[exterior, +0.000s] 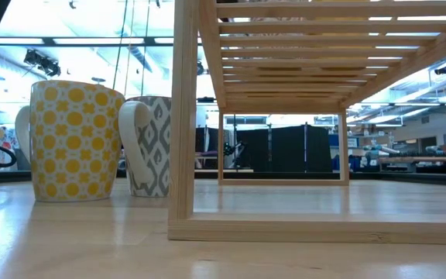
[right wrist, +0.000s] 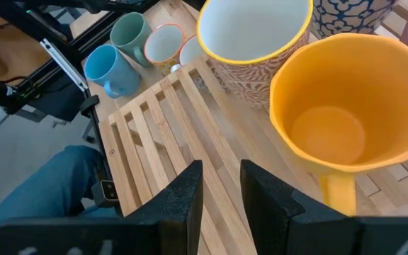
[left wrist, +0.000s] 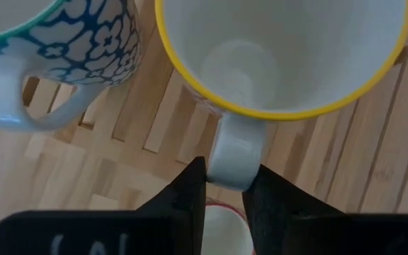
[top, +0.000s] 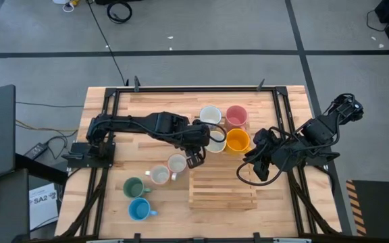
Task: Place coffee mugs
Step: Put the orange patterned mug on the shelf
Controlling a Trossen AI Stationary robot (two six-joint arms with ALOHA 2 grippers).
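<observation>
— Left claw (left wrist: 224, 185)?
— Pinched on the handle of the yellow-rimmed mug (left wrist: 282, 53), which sits just ahead on the wooden rack (left wrist: 374, 152).
— Right claw (right wrist: 222, 185)?
— Narrowly parted, empty; orange mug (right wrist: 346, 106) just ahead.

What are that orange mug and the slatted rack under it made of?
The orange mug looks like glazed ceramic: smooth, glossy, with soft highlights inside, though coated stoneware or enamel can't be ruled out. The rack looks like pale unfinished wood: visible grain, matte slats with gaps. The table looks like wood too.
</observation>
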